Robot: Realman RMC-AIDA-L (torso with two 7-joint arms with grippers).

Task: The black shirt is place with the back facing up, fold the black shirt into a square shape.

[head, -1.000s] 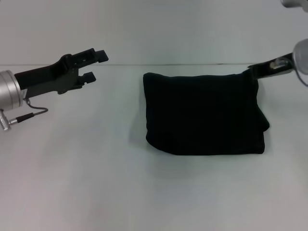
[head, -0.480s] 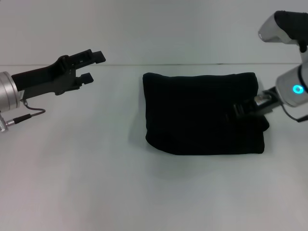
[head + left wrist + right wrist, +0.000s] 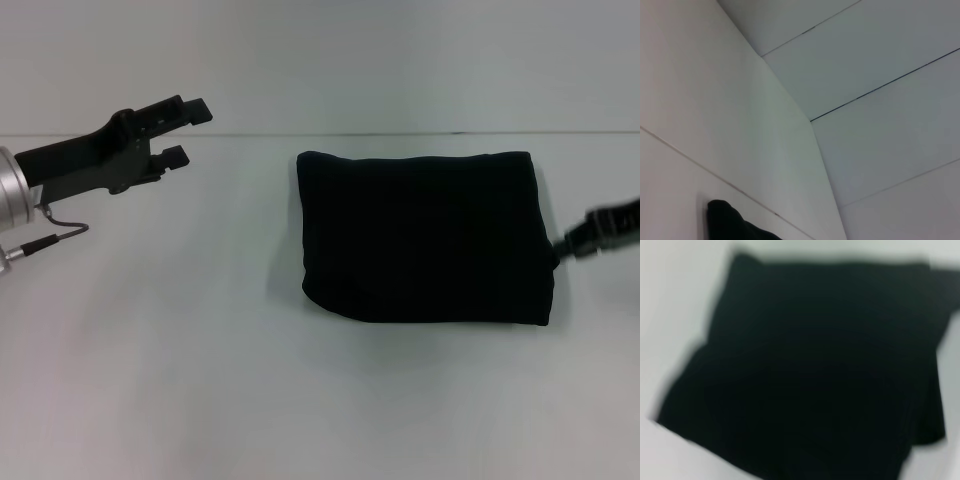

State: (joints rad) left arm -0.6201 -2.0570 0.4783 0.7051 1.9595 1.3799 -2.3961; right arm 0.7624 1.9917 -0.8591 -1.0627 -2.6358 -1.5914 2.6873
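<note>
Table (image 3: 150,350): white, bare around the black shirt (image 3: 425,235).
Head view: shirt folded to a squarish block, centre-right; left gripper (image 3: 183,130) raised far left, fingers apart, empty; right gripper (image 3: 580,243) has withdrawn to the shirt's right edge, finger state unclear.
Left wrist view: shirt corner (image 3: 727,220) only.
Right wrist view: folded shirt (image 3: 815,375) fills view.
Meaning: fold looks complete.

Matt black shirt (image 3: 425,240) of soft cloth on smooth white table (image 3: 200,350).

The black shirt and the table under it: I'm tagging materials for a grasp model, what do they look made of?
The black shirt looks like soft matte knit fabric, likely cotton: rounded, puffy fold edges and no shine. The table seems a smooth, hard white surface, perhaps laminate; its faint even sheen suggests so, though the exact material is unclear.
</note>
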